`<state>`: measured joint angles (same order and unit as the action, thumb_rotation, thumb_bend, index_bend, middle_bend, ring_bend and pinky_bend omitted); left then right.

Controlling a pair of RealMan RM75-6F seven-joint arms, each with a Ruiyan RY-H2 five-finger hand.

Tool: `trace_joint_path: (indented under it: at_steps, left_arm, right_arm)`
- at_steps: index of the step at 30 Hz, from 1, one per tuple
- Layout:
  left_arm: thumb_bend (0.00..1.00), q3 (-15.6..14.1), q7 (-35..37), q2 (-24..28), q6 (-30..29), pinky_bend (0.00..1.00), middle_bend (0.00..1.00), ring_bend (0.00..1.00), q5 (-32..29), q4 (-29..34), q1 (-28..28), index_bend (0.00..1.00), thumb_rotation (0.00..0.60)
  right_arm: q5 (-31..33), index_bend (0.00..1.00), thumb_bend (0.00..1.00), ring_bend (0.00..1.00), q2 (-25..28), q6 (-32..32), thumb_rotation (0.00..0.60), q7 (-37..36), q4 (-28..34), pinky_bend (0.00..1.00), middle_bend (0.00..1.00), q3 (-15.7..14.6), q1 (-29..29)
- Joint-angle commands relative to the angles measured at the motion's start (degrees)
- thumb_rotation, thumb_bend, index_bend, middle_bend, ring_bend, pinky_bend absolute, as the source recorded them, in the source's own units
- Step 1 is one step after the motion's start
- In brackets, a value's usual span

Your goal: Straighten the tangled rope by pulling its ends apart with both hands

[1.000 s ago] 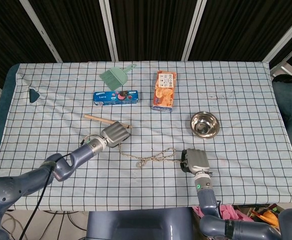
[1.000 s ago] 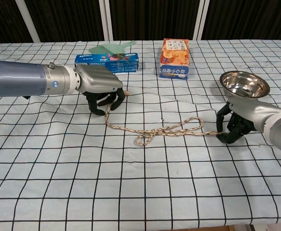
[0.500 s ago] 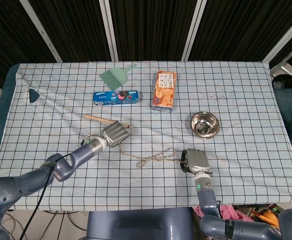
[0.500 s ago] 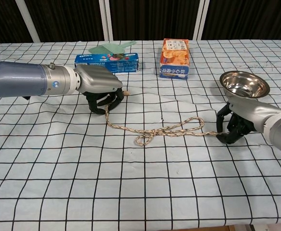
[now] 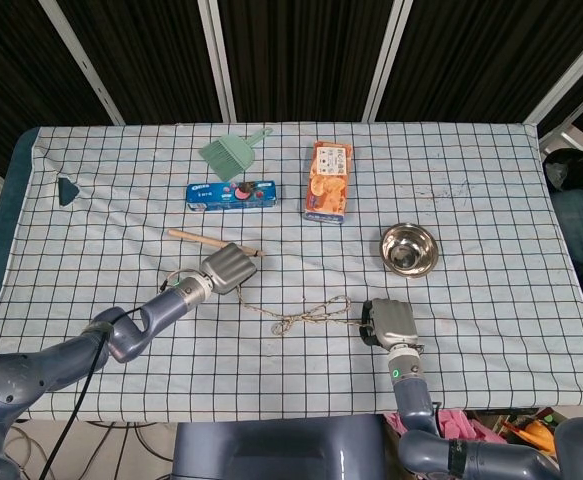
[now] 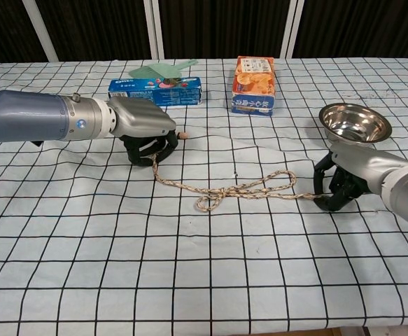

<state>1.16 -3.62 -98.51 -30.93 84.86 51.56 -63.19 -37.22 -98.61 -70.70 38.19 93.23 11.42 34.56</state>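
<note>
A beige braided rope (image 6: 224,190) (image 5: 306,315) lies across the checked cloth with a loose knot and loop near its middle. My left hand (image 6: 144,129) (image 5: 226,268) grips the rope's left end, fingers curled under the palm. My right hand (image 6: 343,178) (image 5: 389,322) grips the right end, fingers closed down on the cloth. The stretches of rope running from each hand to the knot look nearly taut.
A steel bowl (image 6: 354,122) stands just behind my right hand. An orange snack box (image 6: 253,85), a blue biscuit box (image 6: 156,91) and a green dustpan (image 5: 233,152) lie further back. A wooden stick (image 5: 196,238) lies behind my left hand.
My left hand has drawn its rope end slightly left and back, and my right hand has stayed still. The rope lies much as before; the knot remains.
</note>
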Motion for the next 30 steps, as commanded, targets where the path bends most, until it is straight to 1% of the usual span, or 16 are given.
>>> trace_joint_path:
  at_steps: [1, 3, 9, 21, 25, 30]
  left_arm:
    - [0.39, 0.0, 0.0, 0.0, 0.2, 0.54, 0.70, 0.62, -0.2, 0.0, -0.1, 0.47, 0.600]
    - [0.39, 0.1, 0.1, 0.0, 0.2, 0.54, 0.70, 0.62, -0.3, 0.0, -0.1, 0.46, 0.600]
    - [0.39, 0.3, 0.0, -0.1, 0.0, 0.54, 0.70, 0.62, -0.4, 0.1, -0.2, 0.50, 0.600]
    - [0.39, 0.4, -1.0, -0.1, 0.9, 0.54, 0.70, 0.62, -1.3, -0.3, -0.5, 0.51, 0.600]
    - [0.42, 0.3, -1.5, -0.1, 1.3, 0.54, 0.71, 0.62, -1.7, -0.4, -0.5, 0.52, 0.600]
    - [0.43, 0.5, -2.3, 0.1, 1.8, 0.54, 0.71, 0.62, -2.4, -0.2, -0.5, 0.55, 0.600]
  right_arm:
    - [0.0, 0.63, 0.41, 0.97, 0.0, 0.0, 0.600, 0.0, 0.1, 1.00, 0.91, 0.0, 0.0]
    - [0.0, 0.63, 0.41, 0.97, 0.0, 0.0, 0.600, 0.1, 0.1, 1.00, 0.91, 0.0, 0.0]
    - [0.0, 0.63, 0.41, 0.97, 0.0, 0.0, 0.600, 0.1, 0.1, 1.00, 0.91, 0.0, 0.0]
    - [-0.2, 0.63, 0.41, 0.97, 0.1, 0.0, 0.600, 0.0, 0.3, 1.00, 0.91, 0.0, -0.1]
    - [-0.2, 0.63, 0.41, 0.97, 0.1, -0.1, 0.600, 0.1, 0.4, 1.00, 0.91, 0.0, -0.1]
    - [-0.4, 0.63, 0.41, 0.97, 0.2, -0.1, 0.600, -0.1, 0.5, 1.00, 0.91, 0.0, -0.1]
